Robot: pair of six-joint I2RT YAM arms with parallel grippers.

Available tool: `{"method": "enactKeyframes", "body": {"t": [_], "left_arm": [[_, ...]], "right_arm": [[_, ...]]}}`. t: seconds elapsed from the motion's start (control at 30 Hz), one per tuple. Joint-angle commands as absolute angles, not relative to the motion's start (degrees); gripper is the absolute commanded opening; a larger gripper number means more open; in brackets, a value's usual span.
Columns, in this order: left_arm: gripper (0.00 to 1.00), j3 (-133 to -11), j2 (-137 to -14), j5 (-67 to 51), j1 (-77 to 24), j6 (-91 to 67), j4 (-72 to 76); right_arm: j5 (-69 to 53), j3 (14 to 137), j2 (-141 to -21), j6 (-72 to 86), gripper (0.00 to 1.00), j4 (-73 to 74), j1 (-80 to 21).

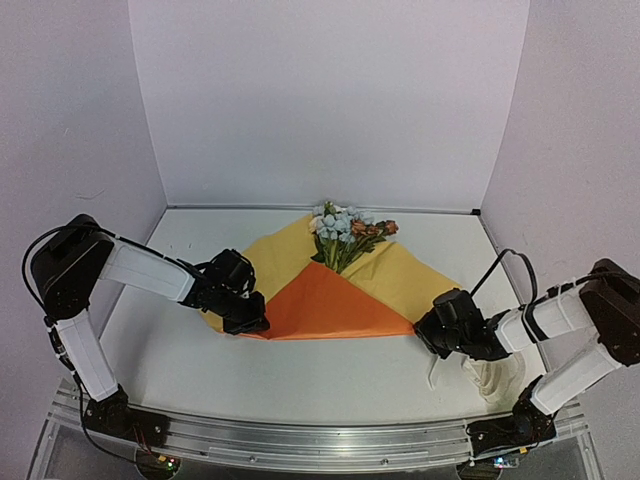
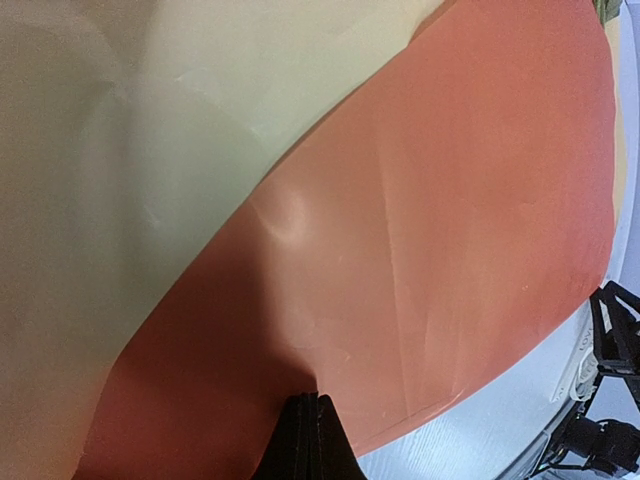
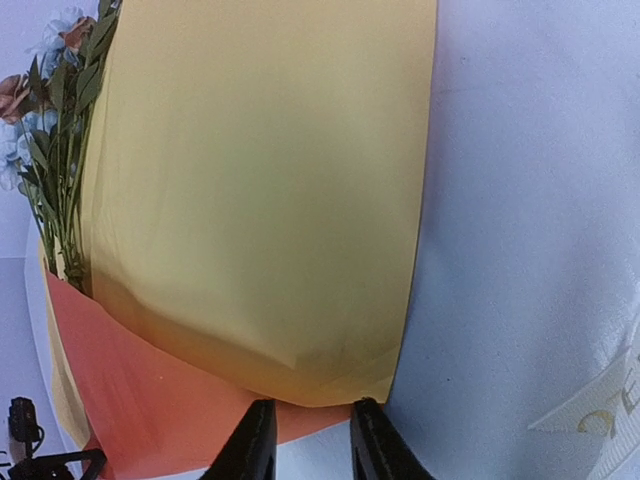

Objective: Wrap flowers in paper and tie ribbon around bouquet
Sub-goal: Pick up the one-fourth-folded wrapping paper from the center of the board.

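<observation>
Orange paper (image 1: 330, 305) lies folded over the flowers (image 1: 345, 228) on the surface (image 1: 300, 375), the clenched left hand (image 1: 254, 324) pinching its left corner, the right hand (image 3: 310, 420) released just beside its right corner.

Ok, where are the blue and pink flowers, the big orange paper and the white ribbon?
Pale blue, cream and orange-pink artificial flowers (image 1: 342, 222): top view, on the blooms.
Large orange paper sheet (image 1: 330, 305): top view, on the folded-over orange flap.
Cream-white fabric ribbon (image 3: 600, 412): right wrist view, on the lettered end.
</observation>
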State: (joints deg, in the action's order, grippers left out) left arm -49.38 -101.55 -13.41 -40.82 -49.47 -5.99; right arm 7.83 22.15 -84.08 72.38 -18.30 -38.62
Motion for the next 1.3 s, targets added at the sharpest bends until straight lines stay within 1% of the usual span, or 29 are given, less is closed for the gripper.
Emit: {"method": "enactKeyframes", "body": {"t": [0.0, 0.1, 0.2, 0.3, 0.4, 0.53, 0.67, 0.93, 1.03, 1.27], "left_arm": [[0.0, -46.1, -103.7, -11.1, -40.6, -49.6, -12.9], [0.0, -45.6, -103.3, -10.8, -40.6, -49.9, -13.4], [0.0, -44.3, -102.6, -10.5, -40.5, -50.4, -13.6], [0.0, -42.9, -101.9, -10.6, -40.2, -50.9, -13.4], [0.0, -41.7, -101.3, -10.7, -40.0, -51.2, -13.3], [0.0, -40.8, -100.7, -10.8, -39.4, -51.2, -13.3], [0.0, -40.6, -100.1, -11.0, -39.0, -51.0, -13.7], [0.0, -41.0, -99.4, -11.4, -38.9, -50.3, -14.2], [0.0, -41.1, -99.5, -11.6, -38.9, -50.3, -14.2], [0.0, -40.5, -98.8, -12.1, -38.9, -50.4, -14.0]], "right_arm": [[11.1, 19.7, -80.0, 74.0, 0.36, -2.5, -39.5], [12.3, 19.1, -77.1, 75.8, 0.4, 2.9, -40.6], [12.6, 19.5, -77.6, 75.9, 0.43, 3.6, -41.2], [11.1, 20.0, -81.0, 75.1, 0.46, -2.6, -41.2], [9.2, 20.3, -84.4, 75.0, 0.45, -8.8, -41.2], [8.4, 20.0, -87.2, 75.7, 0.38, -12.5, -41.2], [9.1, 19.0, -86.0, 76.0, 0.34, -12.7, -41.5], [8.5, 20.3, -83.4, 73.3, 0.15, -10.8, -42.0], [9.2, 21.4, -81.8, 72.2, 0.12, -8.0, -43.2], [10.0, 22.8, -79.5, 69.8, 0.0, -3.1, -44.4]]}}
